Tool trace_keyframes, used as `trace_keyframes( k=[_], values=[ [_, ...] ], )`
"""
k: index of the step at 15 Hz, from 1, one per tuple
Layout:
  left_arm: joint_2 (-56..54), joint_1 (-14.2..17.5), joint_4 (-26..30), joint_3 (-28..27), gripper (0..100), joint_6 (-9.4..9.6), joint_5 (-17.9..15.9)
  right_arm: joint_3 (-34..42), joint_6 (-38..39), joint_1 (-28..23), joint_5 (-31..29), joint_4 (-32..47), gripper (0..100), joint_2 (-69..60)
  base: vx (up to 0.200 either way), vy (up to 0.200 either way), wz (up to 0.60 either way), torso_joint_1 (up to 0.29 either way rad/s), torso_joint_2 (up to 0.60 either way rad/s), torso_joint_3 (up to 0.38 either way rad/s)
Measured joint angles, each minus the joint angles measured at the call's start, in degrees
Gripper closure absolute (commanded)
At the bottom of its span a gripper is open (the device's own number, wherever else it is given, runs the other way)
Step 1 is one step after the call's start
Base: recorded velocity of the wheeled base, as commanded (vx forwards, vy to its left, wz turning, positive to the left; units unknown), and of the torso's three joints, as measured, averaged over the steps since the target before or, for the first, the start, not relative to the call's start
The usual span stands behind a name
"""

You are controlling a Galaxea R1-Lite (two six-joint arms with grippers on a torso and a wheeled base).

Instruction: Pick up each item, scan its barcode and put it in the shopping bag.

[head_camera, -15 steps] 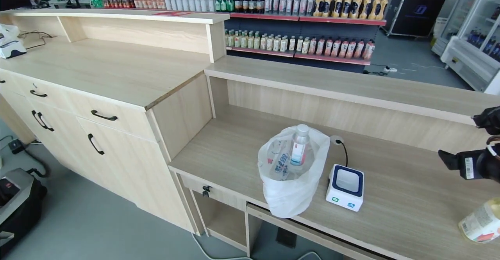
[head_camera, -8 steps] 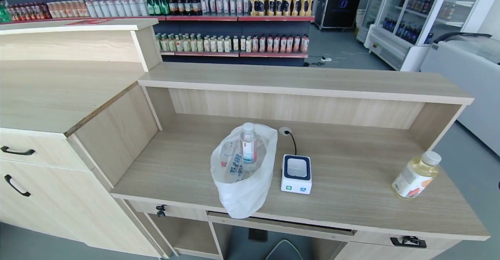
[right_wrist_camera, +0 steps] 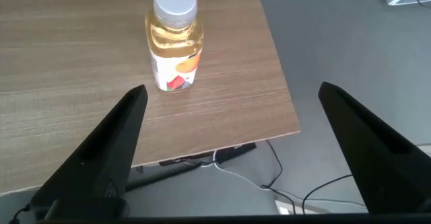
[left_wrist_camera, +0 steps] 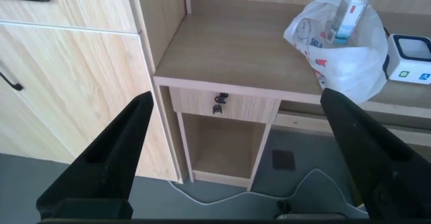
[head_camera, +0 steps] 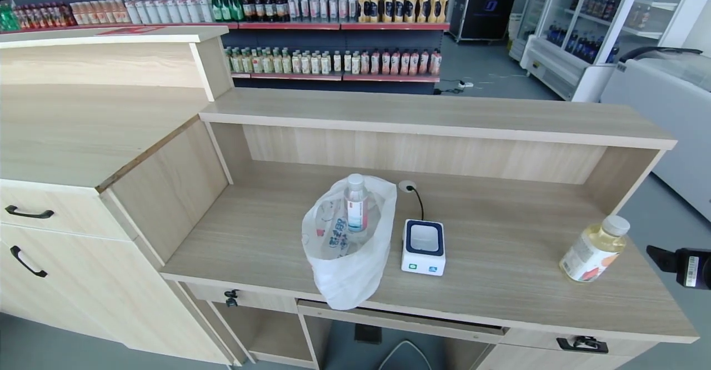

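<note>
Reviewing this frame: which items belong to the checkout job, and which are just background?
Job: shopping bag; clear bottle standing in it; barcode scanner beside the bag; yellow drink bottle at the right end of the counter.
Background: drink shelves; glass-door fridge; left cabinet.

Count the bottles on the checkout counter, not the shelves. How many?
2. A clear bottle stands inside the shopping bag; a yellow drink bottle stands at the right end of the counter. The bag could hide more.
</note>
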Motion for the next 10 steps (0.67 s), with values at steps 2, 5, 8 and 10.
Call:
trace_keyframes(
  k=[2, 5, 8, 10],
  values=[
    [0.0, 0.0, 0.0, 0.0, 0, -0.01, 0.0, 0.5, 0.2, -0.4, 0.4, -0.4, 0, -0.2, 0.000, 0.000, 0.00, 0.000, 0.00, 0.000],
    [0.0, 0.0, 0.0, 0.0, 0, 0.00, 0.0, 0.8, 0.8, -0.7, 1.5, -0.4, 0, -1.9, 0.000, 0.000, 0.00, 0.000, 0.00, 0.000],
    [0.0, 0.0, 0.0, 0.0, 0, 0.00, 0.0, 2.4, 0.5, -0.9, 3.4, -0.4, 0, -4.4, 0.000, 0.000, 0.00, 0.000, 0.00, 0.000],
    [0.0, 0.0, 0.0, 0.0, 0, 0.07, 0.0, 3.6, 0.5, -0.8, 3.6, -0.5, 0, -6.0, 0.000, 0.000, 0.00, 0.000, 0.00, 0.000]
  ],
)
